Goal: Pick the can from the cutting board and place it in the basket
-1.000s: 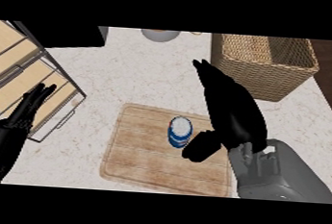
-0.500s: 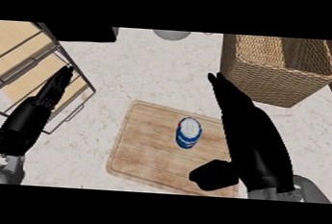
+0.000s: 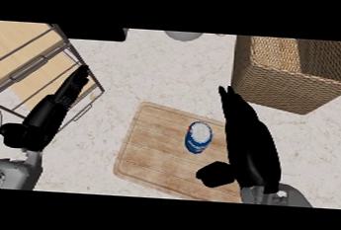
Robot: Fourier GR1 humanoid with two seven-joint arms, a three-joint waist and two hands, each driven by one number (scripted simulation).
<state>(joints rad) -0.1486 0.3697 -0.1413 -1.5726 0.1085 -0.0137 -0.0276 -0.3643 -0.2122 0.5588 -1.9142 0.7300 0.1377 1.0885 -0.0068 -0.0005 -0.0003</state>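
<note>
The can [image 3: 198, 137], blue with a pale top, stands upright on the wooden cutting board [image 3: 156, 155], a little toward the board's right side and far half. Just right of the can is the right hand [image 3: 248, 141], lying over the board's right edge with its fingers straight and together, pointing away from the robot; its thumb juts out to the left, over the board's near part, and nothing is held. A narrow gap shows between the can and this hand. Beyond the board's far right corner, well apart from the can, sits the woven basket [image 3: 278, 79]; what shows of its inside holds nothing, though its far end is cut off by the view's edge. Left of the board, over the pale speckled counter [image 3: 168, 72], the left hand [image 3: 53, 112] rests with its fingers straight and close together, holding nothing, its tips reaching the corner of a wire-framed rack with wooden shelves [image 3: 31, 59]. A grey round object [image 3: 182, 35] sits on the counter far beyond the board, mostly cut off.
</note>
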